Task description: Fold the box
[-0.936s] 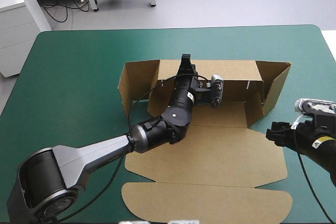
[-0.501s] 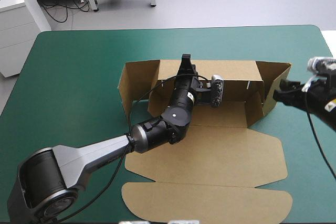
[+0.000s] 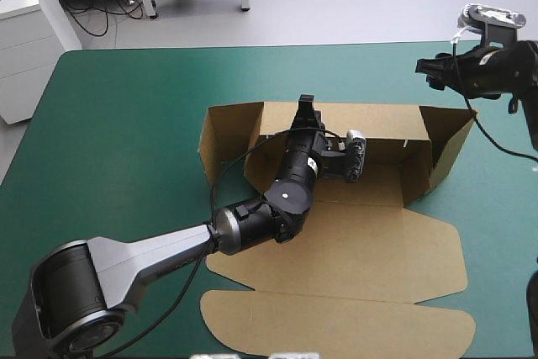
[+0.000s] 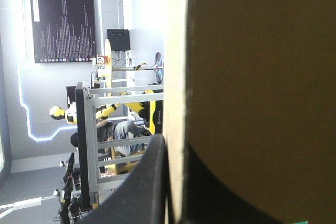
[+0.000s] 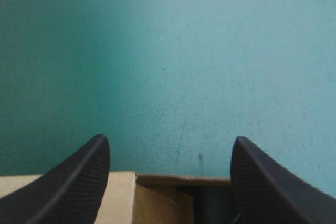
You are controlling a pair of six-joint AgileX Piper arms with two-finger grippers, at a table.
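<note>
Now, box (image 3: 336, 245): brown board at the middle of the teal-green cover (image 3: 126, 124), rear wall raised, both end flaps standing and angled outward, lid lying flat toward the near edge.
Left gripper (image 3: 305, 107): at the top edge of the rear wall, near its middle, arm reaching across the tray floor.
Left grip: pinched on the wall; in the left wrist view the board's pale edge (image 4: 177, 77) runs between the two fingers, one black finger (image 4: 147, 182) pressed against it.
Right gripper (image 3: 427, 67): raised above the box's far right corner, touching nothing.
Right grip: spread wide, holding nothing; the right wrist view shows its fingers (image 5: 79, 177) well apart, with bare cover ahead and a corner of the box (image 5: 121, 190) under the gap.
</note>
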